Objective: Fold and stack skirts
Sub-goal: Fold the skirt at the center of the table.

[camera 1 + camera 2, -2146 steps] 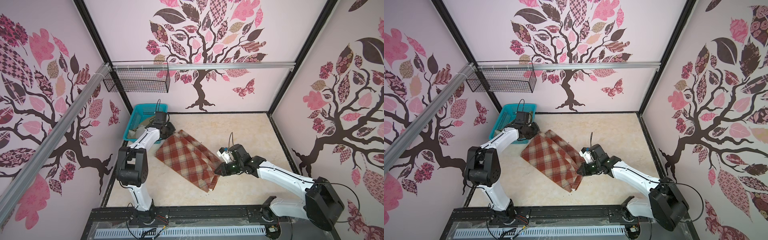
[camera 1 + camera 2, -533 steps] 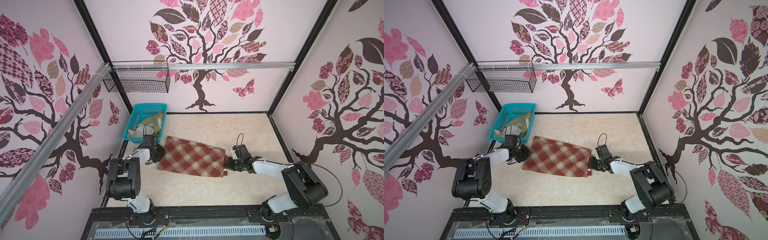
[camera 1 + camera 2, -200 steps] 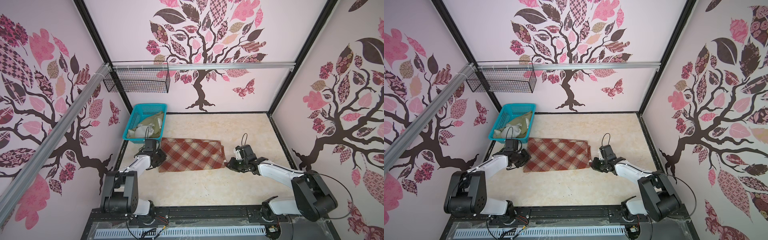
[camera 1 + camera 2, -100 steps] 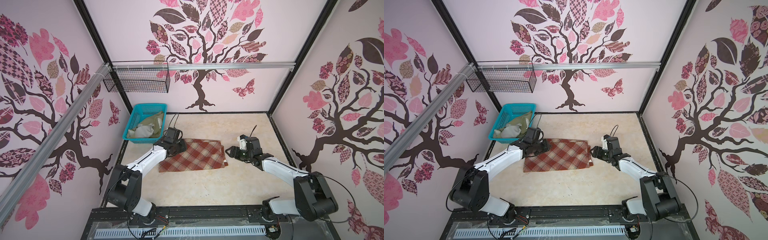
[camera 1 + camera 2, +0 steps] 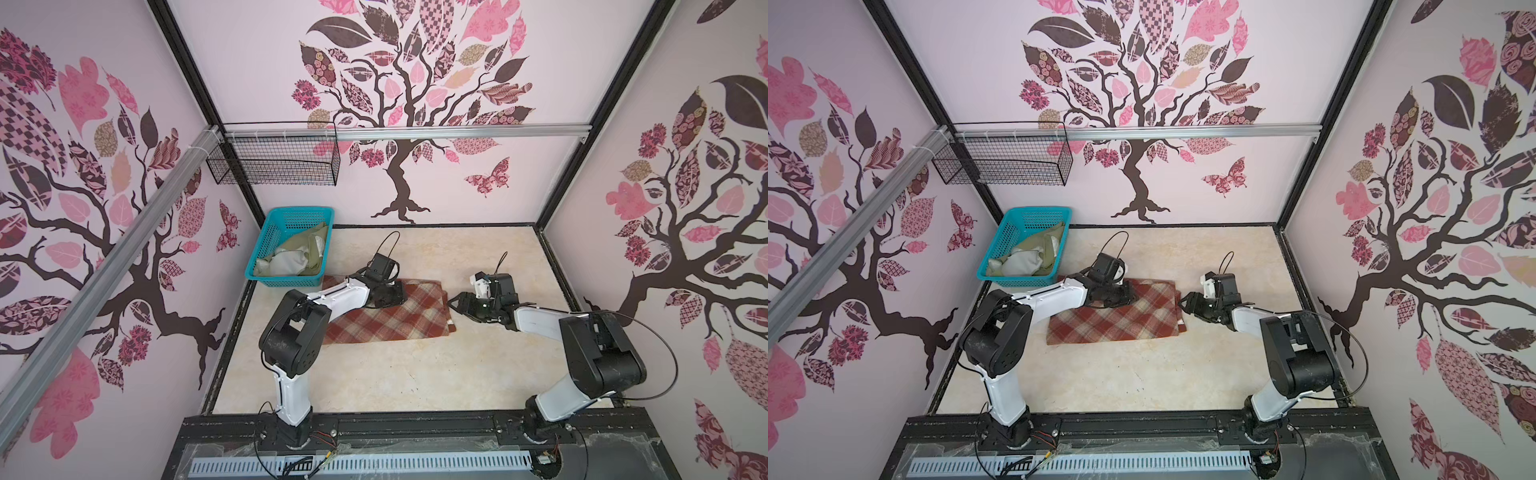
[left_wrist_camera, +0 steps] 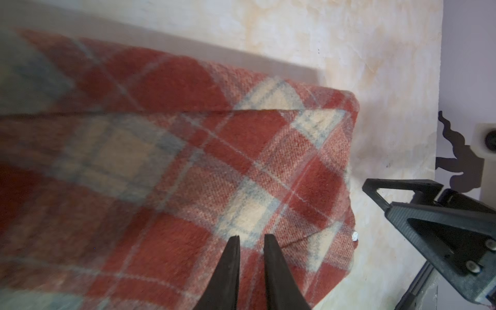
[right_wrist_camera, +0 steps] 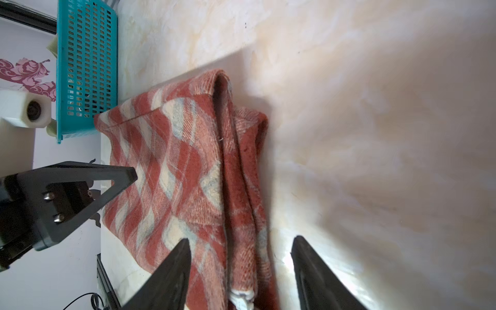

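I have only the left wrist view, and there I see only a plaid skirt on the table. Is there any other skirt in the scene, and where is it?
Observer: Yes. In both top views an olive-green skirt lies crumpled inside the turquoise basket, which stands at the far left corner of the table.
Operator: Thank you. I see only a part of the right gripper. Does it hold something?
Observer: No. In the right wrist view its jaws stand wide apart. The folded edge of the plaid skirt shows between them, but they do not pinch it.
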